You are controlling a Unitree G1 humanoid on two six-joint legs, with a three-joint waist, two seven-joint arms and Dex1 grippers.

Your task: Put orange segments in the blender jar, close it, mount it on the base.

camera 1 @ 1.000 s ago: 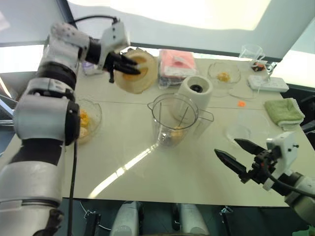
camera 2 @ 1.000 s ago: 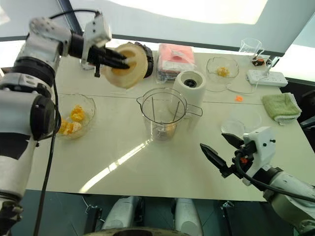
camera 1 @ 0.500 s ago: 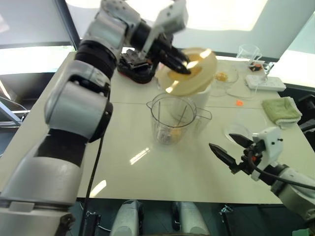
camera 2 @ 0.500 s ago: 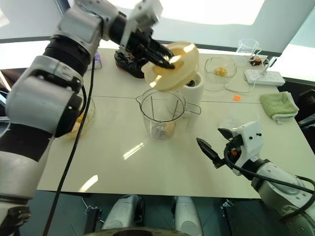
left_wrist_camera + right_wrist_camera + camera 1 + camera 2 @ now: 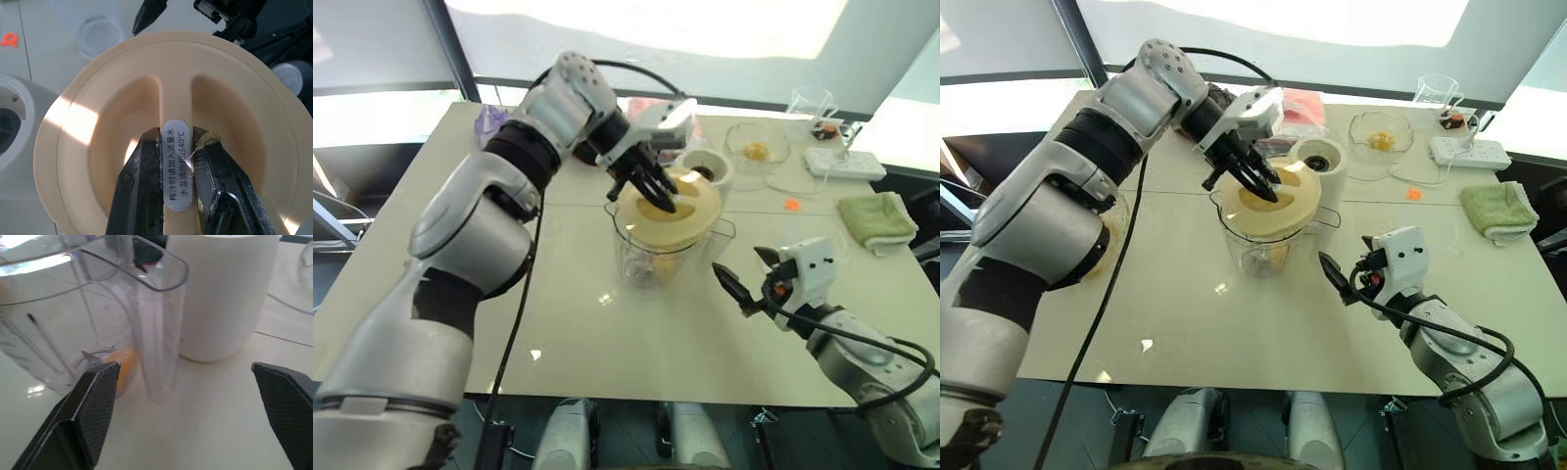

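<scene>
The cream tabletop (image 5: 558, 323) carries everything. At its middle stands the clear blender jar (image 5: 658, 257), upright, its side handle (image 5: 159, 333) turned toward the right arm. Orange segments (image 5: 122, 366) lie at the jar's bottom beside the metal blades. Just behind the jar, nearly touching it, sits the white base (image 5: 1320, 166) with its dark socket facing up. The round cream lid (image 5: 1269, 201) rests slightly tilted over the jar's rim; whether it is seated I cannot tell. The left tool (image 5: 1255, 182) reaches down from above, its black fingers (image 5: 142, 196) clamped on the lid's central ridge, on either side of a white label. The right tool (image 5: 740, 273) hovers just beside the jar's handle, fingers spread wide apart, gripping nothing. Farther back stand a glass bowl (image 5: 759, 145) holding a yellow bit, a green cloth (image 5: 878, 220) and a white power strip (image 5: 847, 164).
</scene>
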